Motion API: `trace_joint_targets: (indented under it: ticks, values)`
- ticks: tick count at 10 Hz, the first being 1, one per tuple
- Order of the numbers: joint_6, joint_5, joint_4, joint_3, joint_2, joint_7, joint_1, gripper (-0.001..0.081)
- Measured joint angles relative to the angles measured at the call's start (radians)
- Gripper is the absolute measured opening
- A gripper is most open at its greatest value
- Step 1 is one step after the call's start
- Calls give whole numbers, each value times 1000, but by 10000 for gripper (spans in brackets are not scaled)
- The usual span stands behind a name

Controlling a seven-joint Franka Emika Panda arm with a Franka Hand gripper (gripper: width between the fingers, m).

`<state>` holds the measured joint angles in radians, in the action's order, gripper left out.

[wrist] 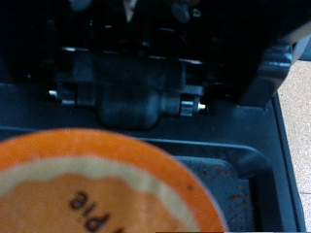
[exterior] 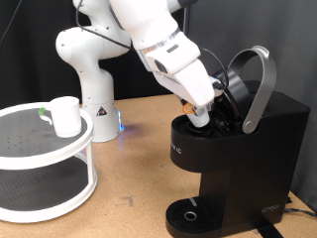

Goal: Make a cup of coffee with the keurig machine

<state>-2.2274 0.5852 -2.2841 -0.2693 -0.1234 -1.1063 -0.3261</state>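
Note:
The black keurig machine (exterior: 253,149) stands at the exterior view's right with its lid and silver-grey handle (exterior: 260,84) swung up and open. My gripper (exterior: 202,113) reaches down into the open brew head and is shut on a small pod (exterior: 201,119) with an orange top. In the wrist view the pod's orange lid (wrist: 97,189) fills the near edge, with the machine's dark inner chamber (wrist: 136,97) just beyond it. The white cup (exterior: 65,115) stands on the top of a round white shelf stand (exterior: 30,149) at the exterior view's left, far from the gripper.
The white robot base (exterior: 89,74) stands behind the stand, with a blue light at its foot. The round drip tray (exterior: 188,214) under the brew head holds nothing. A brown tabletop (exterior: 139,169) lies between the stand and the machine.

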Motion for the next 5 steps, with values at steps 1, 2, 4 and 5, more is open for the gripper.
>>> trace_joint_targets:
  ticks: [1, 2, 4, 5]
  values:
    - [-2, -4, -2, 1, 3, 2, 0, 432]
    - [-2, -14, -3, 2, 8, 11, 0, 432]
    - [-7, -38, -2, 8, 21, 40, 0, 432]
    - [-16, -46, -2, 13, 24, 52, 0, 432]
